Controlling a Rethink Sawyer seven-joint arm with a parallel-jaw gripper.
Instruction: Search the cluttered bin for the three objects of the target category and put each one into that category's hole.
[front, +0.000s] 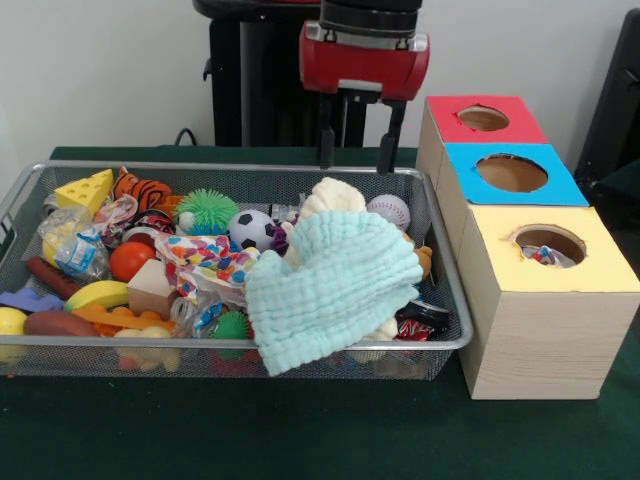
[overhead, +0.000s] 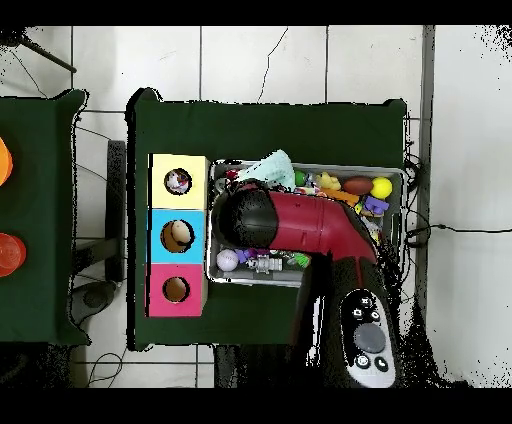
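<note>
Bin (front: 20, 200) packed with toys at left; cheese (front: 85, 190) far-left, soccer ball (front: 250, 229) mid, mint cloth (front: 335, 285) draped right; gripper (front: 354, 152) spread, empty, above far rim; baseball (front: 389, 211) just below it; yellow box (front: 560, 300) near-right, something already in its hole.

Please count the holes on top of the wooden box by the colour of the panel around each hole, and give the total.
Red panel hole: 1
Blue panel hole: 1
Yellow panel hole: 1
Total: 3 holes
</note>
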